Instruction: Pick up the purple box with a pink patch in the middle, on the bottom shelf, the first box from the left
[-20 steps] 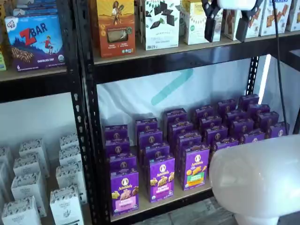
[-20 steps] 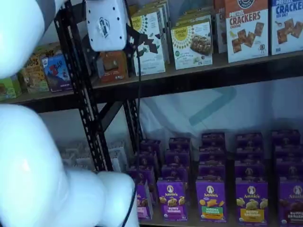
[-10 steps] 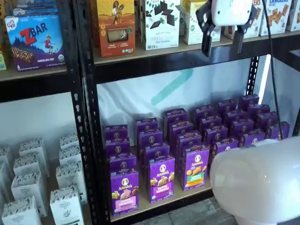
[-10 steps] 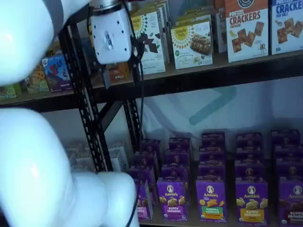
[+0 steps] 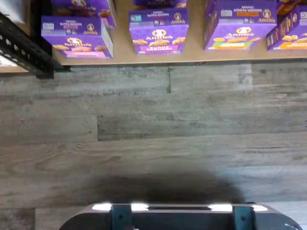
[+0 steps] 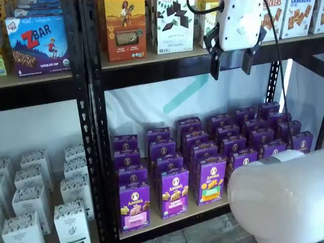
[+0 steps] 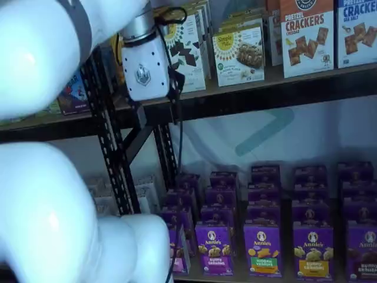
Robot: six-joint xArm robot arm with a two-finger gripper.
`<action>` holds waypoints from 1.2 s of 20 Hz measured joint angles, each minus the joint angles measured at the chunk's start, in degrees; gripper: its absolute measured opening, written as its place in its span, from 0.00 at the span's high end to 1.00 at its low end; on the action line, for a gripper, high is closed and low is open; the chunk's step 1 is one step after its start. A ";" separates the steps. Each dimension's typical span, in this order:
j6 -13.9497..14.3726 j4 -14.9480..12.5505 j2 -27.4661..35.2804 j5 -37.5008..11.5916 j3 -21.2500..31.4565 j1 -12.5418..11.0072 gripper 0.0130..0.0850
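Note:
The purple box (image 6: 134,205) with a pink band stands upright at the front left corner of the bottom shelf (image 6: 174,218). It shows in the wrist view (image 5: 76,38) beside the black rack post. In a shelf view (image 7: 178,250) the arm half hides it. My gripper (image 6: 231,62) hangs in front of the upper shelf's edge, high above and right of the box. Its two black fingers stand apart with nothing between them. It also shows in a shelf view (image 7: 158,109).
Like purple boxes stand in rows beside and behind it, the nearest with a purple band (image 6: 175,192) and a green band (image 6: 211,179). A black rack post (image 6: 93,152) stands just left. White boxes (image 6: 33,202) fill the left bay. My white arm (image 6: 278,197) covers the lower right.
My gripper has come down from the top edge and moved a little left, to the level of the upper shelf's front edge. The boxes have not moved.

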 joint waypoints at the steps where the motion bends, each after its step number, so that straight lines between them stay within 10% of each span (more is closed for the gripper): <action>1: 0.34 0.03 0.04 -0.79 0.72 0.34 0.00; 24: 9.88 -0.13 4.97 -19.05 14.86 9.92 0.00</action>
